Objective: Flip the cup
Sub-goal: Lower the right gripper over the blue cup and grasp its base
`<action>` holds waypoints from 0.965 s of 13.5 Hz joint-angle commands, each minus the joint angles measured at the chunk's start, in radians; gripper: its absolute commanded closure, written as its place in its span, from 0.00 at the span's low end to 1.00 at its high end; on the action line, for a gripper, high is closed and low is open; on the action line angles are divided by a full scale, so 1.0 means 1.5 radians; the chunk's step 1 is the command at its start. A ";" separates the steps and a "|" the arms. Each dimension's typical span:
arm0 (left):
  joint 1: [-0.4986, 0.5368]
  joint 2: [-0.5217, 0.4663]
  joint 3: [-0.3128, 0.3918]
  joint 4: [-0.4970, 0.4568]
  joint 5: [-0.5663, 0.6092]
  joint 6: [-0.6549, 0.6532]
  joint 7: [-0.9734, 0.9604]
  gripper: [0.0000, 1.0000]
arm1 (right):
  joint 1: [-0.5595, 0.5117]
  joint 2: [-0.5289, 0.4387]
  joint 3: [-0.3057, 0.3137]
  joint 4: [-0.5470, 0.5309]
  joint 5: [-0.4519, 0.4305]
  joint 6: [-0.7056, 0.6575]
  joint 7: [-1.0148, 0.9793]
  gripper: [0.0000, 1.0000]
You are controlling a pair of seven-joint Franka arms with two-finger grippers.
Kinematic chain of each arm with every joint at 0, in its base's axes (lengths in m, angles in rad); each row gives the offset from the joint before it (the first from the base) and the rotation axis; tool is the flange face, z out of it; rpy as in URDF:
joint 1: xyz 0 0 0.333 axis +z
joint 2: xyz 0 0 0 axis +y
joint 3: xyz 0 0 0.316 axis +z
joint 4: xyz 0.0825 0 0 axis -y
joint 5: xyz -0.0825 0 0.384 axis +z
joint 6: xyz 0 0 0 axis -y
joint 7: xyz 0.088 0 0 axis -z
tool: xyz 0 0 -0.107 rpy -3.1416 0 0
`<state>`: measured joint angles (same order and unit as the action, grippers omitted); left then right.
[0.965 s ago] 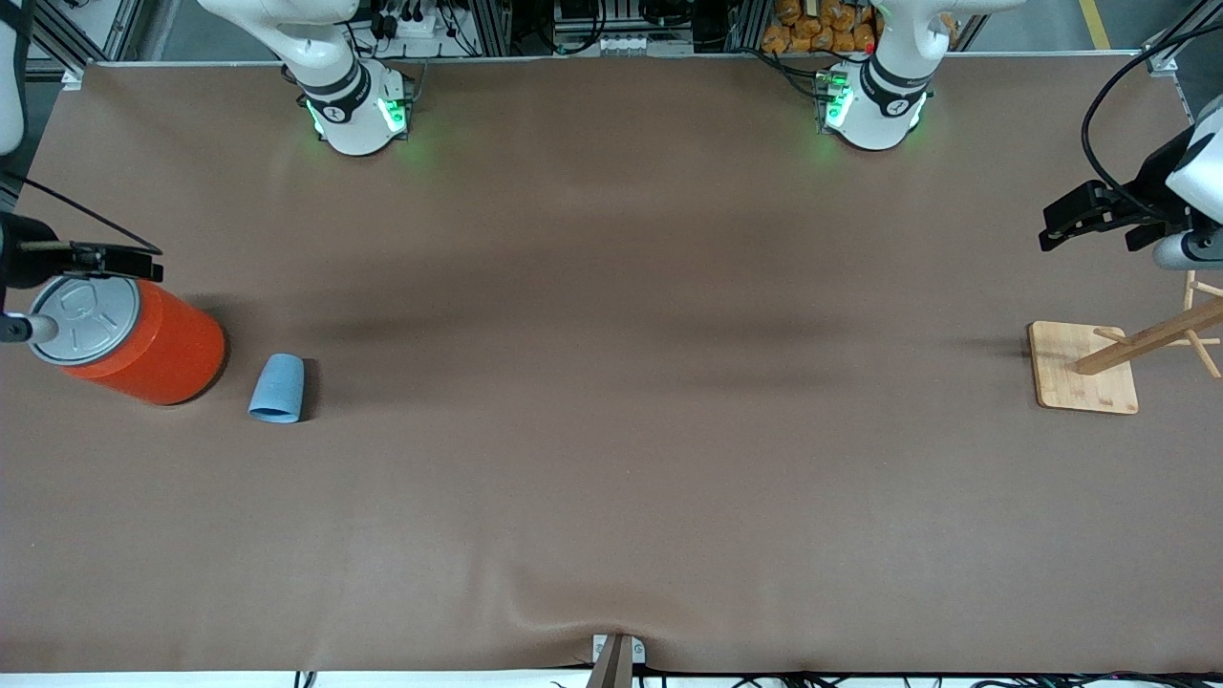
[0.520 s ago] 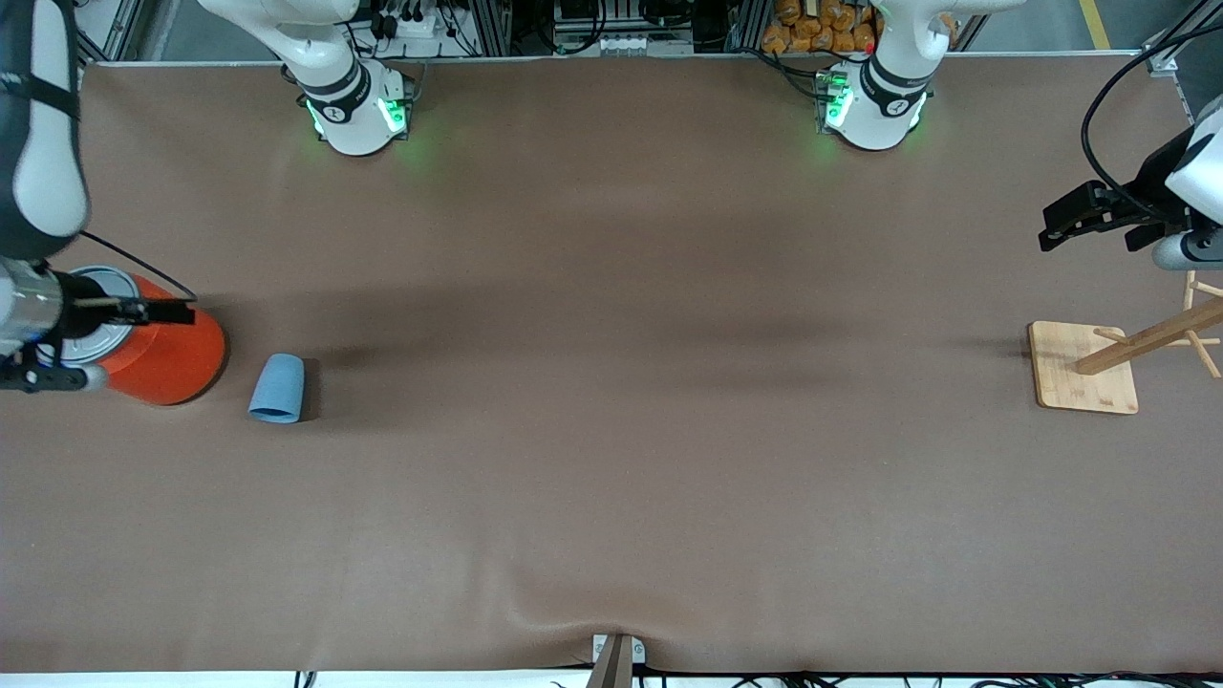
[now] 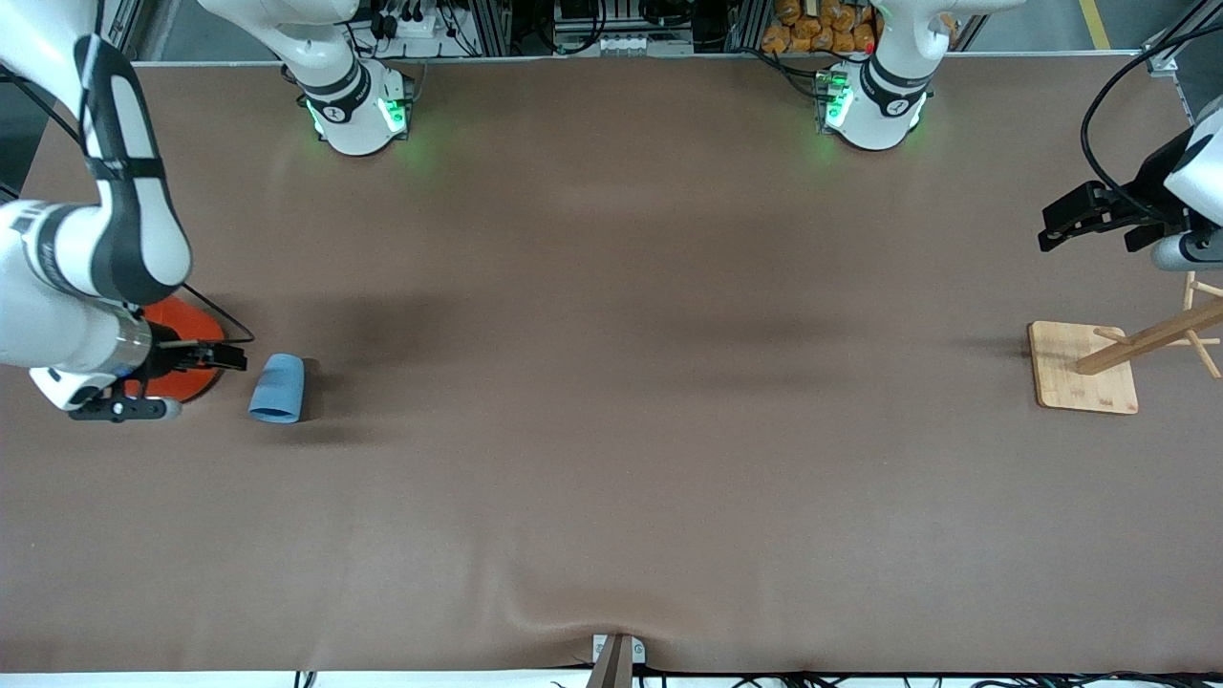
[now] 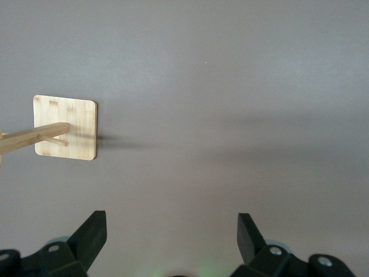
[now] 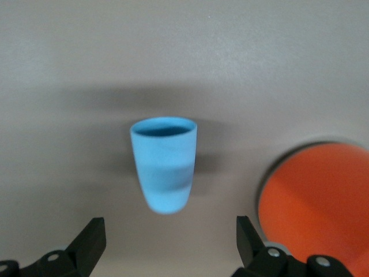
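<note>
Cup (image 3: pixel 277 388), small and light blue, lies on its side on the brown table (image 3: pixel 611 459) at the left of the front view, a little below mid-height, its open rim turned toward the front camera and its narrower base pointing up the frame. It rests on the table toward the right arm's end, just beside the orange can (image 3: pixel 187 355), which sits at the far left of the frame and is mostly covered by the right arm. In the right wrist view the cup (image 5: pixel 165 163) fills the centre of the frame with its dark mouth showing, and the can (image 5: pixel 316 199) is a blurred orange round at the lower right. The right gripper (image 3: pixel 222 357) hangs low at the left edge of the front view, over the can's edge and close to the cup without touching it. Its two black fingers (image 5: pixel 91 242) stand wide apart at the bottom of the right wrist view with nothing between them. The left arm waits at the right edge of the front view, its left gripper (image 3: pixel 1075 218) in the air above the table, higher in the frame than the wooden rack (image 3: pixel 1084 367). That rack stands on a square pale base with a slanted post and pegs. The left gripper's fingers (image 4: pixel 92 234) are likewise spread and empty at the bottom of the left wrist view, and the rack's base (image 4: pixel 78 124) shows at the middle left there.
</note>
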<state>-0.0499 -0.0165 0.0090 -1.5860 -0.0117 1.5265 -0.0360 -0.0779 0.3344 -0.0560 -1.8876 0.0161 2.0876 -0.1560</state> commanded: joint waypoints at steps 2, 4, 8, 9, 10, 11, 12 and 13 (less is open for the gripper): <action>0.007 0.005 -0.003 0.011 -0.009 -0.012 0.011 0.00 | -0.002 0.046 0.002 -0.040 0.004 0.118 -0.034 0.00; 0.007 0.005 -0.003 0.011 -0.009 -0.012 0.010 0.00 | 0.000 0.067 0.003 -0.061 0.005 0.172 -0.034 0.00; 0.007 0.006 -0.003 0.010 -0.009 -0.012 0.011 0.00 | 0.000 0.091 0.007 -0.089 0.006 0.231 -0.034 0.00; 0.007 0.006 -0.003 0.010 -0.009 -0.012 0.011 0.00 | 0.000 0.097 0.007 -0.094 0.006 0.238 -0.034 0.00; 0.007 0.006 -0.003 0.010 -0.009 -0.012 0.011 0.00 | 0.000 0.101 0.007 -0.094 0.006 0.240 -0.034 0.00; 0.007 0.006 -0.003 0.010 -0.009 -0.012 0.011 0.00 | 0.000 0.105 0.007 -0.094 0.006 0.241 -0.034 0.00; 0.007 0.006 -0.003 0.010 -0.009 -0.012 0.011 0.00 | 0.000 0.109 0.007 -0.094 0.006 0.242 -0.034 0.00; 0.007 0.006 -0.003 0.010 -0.009 -0.012 0.011 0.00 | 0.000 0.116 0.008 -0.094 0.006 0.249 -0.034 0.00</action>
<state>-0.0499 -0.0146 0.0090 -1.5863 -0.0117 1.5264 -0.0360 -0.0772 0.5000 -0.0475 -2.0140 0.0162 2.4321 -0.1891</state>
